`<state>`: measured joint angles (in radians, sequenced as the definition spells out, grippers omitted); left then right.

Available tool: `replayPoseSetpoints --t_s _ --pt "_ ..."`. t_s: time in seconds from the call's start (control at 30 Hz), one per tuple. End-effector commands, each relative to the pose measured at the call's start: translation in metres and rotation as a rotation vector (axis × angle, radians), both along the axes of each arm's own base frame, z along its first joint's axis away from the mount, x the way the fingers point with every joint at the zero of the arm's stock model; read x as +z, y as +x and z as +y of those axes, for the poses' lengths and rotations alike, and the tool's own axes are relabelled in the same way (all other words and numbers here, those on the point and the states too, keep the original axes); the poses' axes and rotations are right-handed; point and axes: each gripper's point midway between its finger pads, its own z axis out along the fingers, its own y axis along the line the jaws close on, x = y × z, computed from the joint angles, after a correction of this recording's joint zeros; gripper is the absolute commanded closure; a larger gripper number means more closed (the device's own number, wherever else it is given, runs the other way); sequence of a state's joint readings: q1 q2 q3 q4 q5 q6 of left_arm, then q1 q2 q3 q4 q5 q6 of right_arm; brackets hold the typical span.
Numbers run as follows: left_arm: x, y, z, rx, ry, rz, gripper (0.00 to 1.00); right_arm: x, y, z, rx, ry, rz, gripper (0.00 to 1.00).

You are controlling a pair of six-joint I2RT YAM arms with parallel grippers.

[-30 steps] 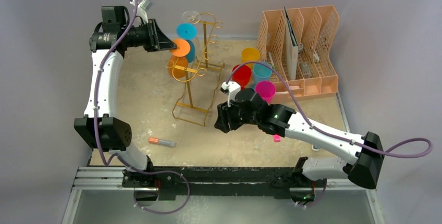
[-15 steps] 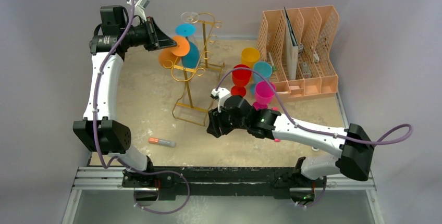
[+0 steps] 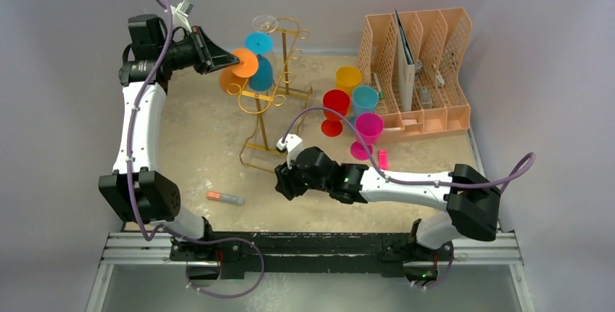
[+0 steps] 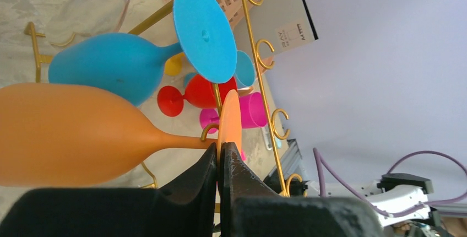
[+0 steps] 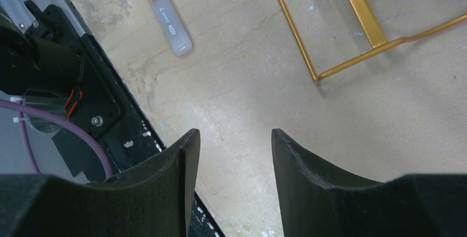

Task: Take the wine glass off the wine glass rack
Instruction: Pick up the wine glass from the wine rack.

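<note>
At far left, the left pincer (image 4: 221,157) is clamped on the foot of the orange wine glass (image 4: 71,135), which hangs upside down at the gold rack's (image 5: 362,12) left arm. The right pincer (image 5: 234,149) is half-open and empty over the bench (image 5: 248,93).

Work surface: table with a mottled sandy-beige top (image 3: 196,130). Standing directly on it: tall gold wire wine glass rack (image 3: 263,132) on its rectangular wire base, left of centre; peach perforated plastic file organiser (image 3: 380,51) at far right; between them, upright, a red plastic goblet (image 3: 336,103), yellow plastic goblet (image 3: 348,78), teal plastic goblet (image 3: 365,99) and magenta plastic goblet (image 3: 368,128). Lying flat: orange-capped grey highlighter (image 3: 224,197) at near left; small pink object (image 3: 383,159) near the magenta goblet's foot, type not discernible.
</note>
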<state>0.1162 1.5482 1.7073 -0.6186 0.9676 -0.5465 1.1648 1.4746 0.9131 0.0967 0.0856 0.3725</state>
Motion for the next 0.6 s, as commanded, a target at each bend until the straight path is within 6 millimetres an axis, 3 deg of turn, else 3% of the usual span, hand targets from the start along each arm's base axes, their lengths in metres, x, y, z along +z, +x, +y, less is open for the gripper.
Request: replayPoseSetpoints --t_s 0.0,0.23,0.4,0.57 --pt "0.030 -0.011 0.000 -0.062 -0.103 -0.073 1.00 0.015 0.010 0.006 -0.024 0.049 -0.059 0.47" --pt "0.040 -0.013 0.007 -0.040 -0.120 -0.087 1.00 0.009 0.010 0.013 -0.003 0.060 -0.062 0.47" --pt "0.044 -0.011 0.010 -0.026 -0.127 -0.095 1.00 0.004 0.006 0.044 0.042 0.207 -0.036 0.46" --pt "0.040 -0.012 0.015 -0.008 -0.119 -0.088 1.00 -0.014 0.014 0.059 0.010 0.197 -0.012 0.46"
